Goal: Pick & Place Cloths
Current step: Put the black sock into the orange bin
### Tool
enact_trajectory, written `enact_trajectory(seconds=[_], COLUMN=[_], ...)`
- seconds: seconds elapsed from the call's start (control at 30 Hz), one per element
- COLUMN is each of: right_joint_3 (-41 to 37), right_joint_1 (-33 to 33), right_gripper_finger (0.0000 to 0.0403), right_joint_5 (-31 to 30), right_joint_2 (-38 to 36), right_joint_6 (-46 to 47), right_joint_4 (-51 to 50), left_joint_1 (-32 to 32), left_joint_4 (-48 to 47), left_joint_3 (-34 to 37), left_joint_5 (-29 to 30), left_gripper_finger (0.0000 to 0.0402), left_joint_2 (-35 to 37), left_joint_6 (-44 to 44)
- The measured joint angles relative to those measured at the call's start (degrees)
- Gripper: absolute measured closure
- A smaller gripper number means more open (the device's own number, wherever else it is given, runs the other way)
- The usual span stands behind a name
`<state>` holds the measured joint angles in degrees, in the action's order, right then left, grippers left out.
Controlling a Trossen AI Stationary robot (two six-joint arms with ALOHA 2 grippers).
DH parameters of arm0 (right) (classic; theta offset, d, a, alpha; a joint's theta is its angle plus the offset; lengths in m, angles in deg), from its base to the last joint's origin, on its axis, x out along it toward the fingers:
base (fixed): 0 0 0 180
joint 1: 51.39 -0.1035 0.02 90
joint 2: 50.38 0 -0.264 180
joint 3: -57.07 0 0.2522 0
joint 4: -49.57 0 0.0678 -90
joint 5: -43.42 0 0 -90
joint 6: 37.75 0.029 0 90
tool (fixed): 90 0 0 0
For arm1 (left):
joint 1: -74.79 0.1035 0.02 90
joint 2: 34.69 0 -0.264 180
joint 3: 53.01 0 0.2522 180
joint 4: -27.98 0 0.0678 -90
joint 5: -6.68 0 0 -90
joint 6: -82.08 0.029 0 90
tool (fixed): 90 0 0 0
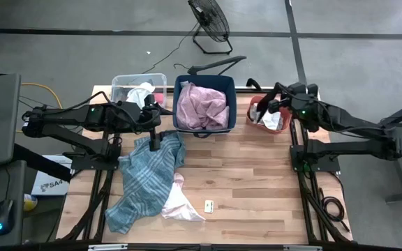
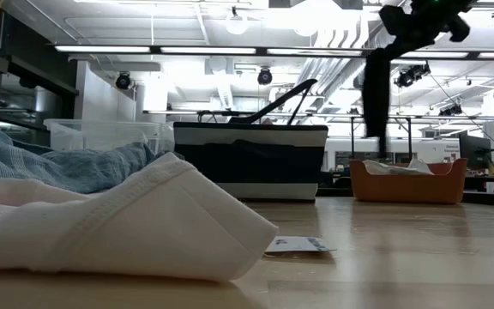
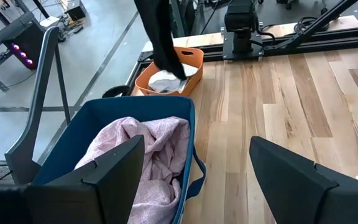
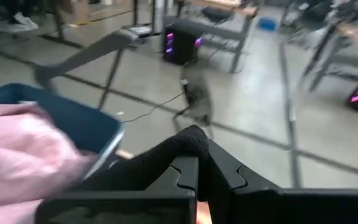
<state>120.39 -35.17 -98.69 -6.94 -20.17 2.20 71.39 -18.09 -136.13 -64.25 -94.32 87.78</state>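
My right gripper (image 1: 265, 108) is over the orange bin (image 1: 255, 111) at the table's far right, shut on a dark cloth strip (image 2: 376, 86). White cloth (image 3: 166, 79) lies in that bin. My left gripper (image 3: 194, 171) is open above the far end of the teal plaid cloth (image 1: 145, 178), touching nothing. The plaid cloth lies spread on the table, with a pale pink-white cloth (image 1: 180, 202) beside it. A mauve-pink cloth (image 1: 202, 104) fills the blue bin (image 1: 232, 104). Another white cloth (image 1: 139, 92) sits in the clear bin. My right gripper pinches the dark cloth strip by its upper end (image 4: 191, 146), which bunches up between the two fingers. The strip hangs straight down below the gripper (image 3: 160, 37), clear of the table, over the orange bin. Whether its lower end touches the white cloth there I cannot tell.
A small white paper tag (image 1: 209, 205) lies on the near part of the table. The three bins stand in a row along the far edge. Bare wood shows on the table's right half (image 1: 264, 181). A fan (image 1: 209, 21) stands on the floor beyond.
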Motion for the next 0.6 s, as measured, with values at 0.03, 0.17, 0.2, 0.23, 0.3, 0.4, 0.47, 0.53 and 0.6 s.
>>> enact_trajectory(seconds=[0.03, 0.17, 0.2, 0.23, 0.3, 0.4, 0.47, 0.53, 0.6], right_joint_3=[0.0, 0.0, 0.0, 0.0, 0.0, 0.0, 0.0, 0.0, 0.0], right_joint_1=[0.0, 0.5, 0.8, 1.2, 2.1, 4.0, 5.5, 7.0, 8.4], right_gripper_finger=[0.0399, 0.0399, 0.0399, 0.0399, 0.0399, 0.0399, 0.0399, 0.0399, 0.0399], right_joint_5=[-1.4, -2.9, -2.8, -2.2, -1.6, 0.2, 3.7, 7.0, 9.0], right_joint_2=[0.0, 1.2, 1.7, 2.3, 4.1, 6.8, 8.4, 10.3, 12.5], right_joint_6=[-0.8, -3.5, -3.7, -3.7, -2.8, 0.7, 4.0, 7.2, 10.3], right_joint_4=[0.0, -0.4, -0.9, -1.7, -3.2, -7.8, -11.0, -13.9, -16.0], left_joint_1=[0.0, 0.0, 0.0, 0.0, 0.0, 0.0, 0.0, 0.0, 0.0], left_joint_4=[0.0, 0.0, 0.0, 0.0, 0.0, -0.1, -0.8, -1.2, -1.1], left_joint_3=[0.0, 0.0, 0.0, 0.0, 0.0, 0.0, 0.0, 0.0, 0.0], left_joint_5=[0.0, 0.0, 0.0, 0.0, -0.2, -0.3, -0.3, -0.3, -0.3], left_gripper_finger=[0.0117, 0.0117, 0.0117, 0.0117, 0.0117, 0.0117, 0.0117, 0.0117, 0.0117], left_joint_2=[0.0, -0.3, -0.3, -0.2, -0.3, -0.3, -0.3, -0.3, -0.3], left_joint_6=[0.0, 0.0, 0.0, 0.0, 0.0, -0.1, -0.1, -0.1, -0.1])
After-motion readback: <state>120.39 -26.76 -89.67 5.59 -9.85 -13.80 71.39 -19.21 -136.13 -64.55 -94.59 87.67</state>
